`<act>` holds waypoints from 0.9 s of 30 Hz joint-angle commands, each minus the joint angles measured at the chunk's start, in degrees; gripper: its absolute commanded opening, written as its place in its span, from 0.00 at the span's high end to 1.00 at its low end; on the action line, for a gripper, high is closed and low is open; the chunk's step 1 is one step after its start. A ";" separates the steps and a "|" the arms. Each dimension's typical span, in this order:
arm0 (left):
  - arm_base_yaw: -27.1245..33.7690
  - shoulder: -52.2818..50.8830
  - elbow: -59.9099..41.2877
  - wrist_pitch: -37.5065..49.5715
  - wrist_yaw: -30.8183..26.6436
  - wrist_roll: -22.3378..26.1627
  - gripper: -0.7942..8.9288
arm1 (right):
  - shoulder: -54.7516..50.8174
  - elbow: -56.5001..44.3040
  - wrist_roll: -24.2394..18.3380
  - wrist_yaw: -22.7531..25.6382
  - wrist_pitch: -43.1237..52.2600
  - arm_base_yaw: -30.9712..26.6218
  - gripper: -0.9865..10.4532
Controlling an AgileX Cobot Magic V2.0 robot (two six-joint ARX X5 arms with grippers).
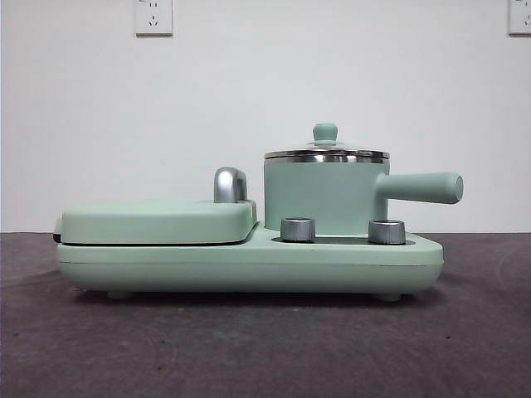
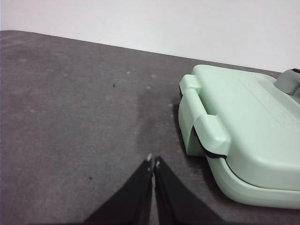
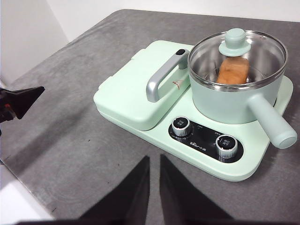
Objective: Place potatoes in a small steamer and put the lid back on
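The small steamer is a mint-green pot with a stubby side handle, standing on the right of a green cooker base. The glass lid with its green knob sits flat on the steel rim. Through the glass, the orange-brown potato lies inside the steamer. My right gripper is shut and holds nothing, hanging above the table in front of the cooker. My left gripper is shut too, over bare table beside the griddle end of the cooker.
A flat green griddle cover with a chrome handle fills the base's left half. Two steel dials sit on the front. The dark grey table meets a white wall behind.
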 commanded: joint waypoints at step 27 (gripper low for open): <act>0.04 -0.72 -1.14 -1.99 -0.48 0.13 0.91 | -1.95 -1.55 -3.72 4.33 1.68 -6.34 0.89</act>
